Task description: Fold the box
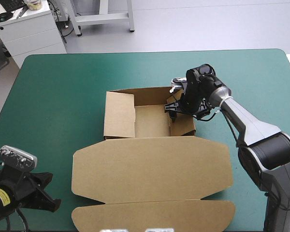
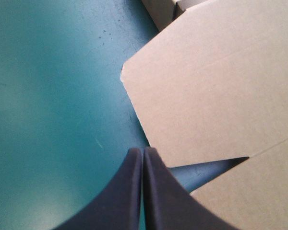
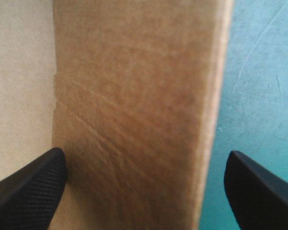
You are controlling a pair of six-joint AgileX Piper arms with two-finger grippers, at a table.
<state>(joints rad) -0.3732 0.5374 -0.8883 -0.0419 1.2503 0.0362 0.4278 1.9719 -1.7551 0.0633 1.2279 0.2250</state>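
We see the brown box (image 1: 150, 169) (image 2: 216, 86) (image 3: 134, 120) lying around the middle of the teal-green table (image 1: 63, 87) (image 2: 48, 96) (image 3: 259, 72). Its tray part is on the side toward the far edge, with walls partly raised, and its broad lid lies flat, reaching almost to the near edge. The right gripper (image 1: 176, 107) (image 3: 144, 154) is at the tray's right wall, its black fingers spread wide with the wall between them, one over the box's inside and one over the table outside. We cannot tell whether they touch the board. The left gripper (image 1: 46, 193) (image 2: 143, 153) hovers by the table's near left corner, its fingers pressed together into one point, holding nothing, just beside the lid's left edge.
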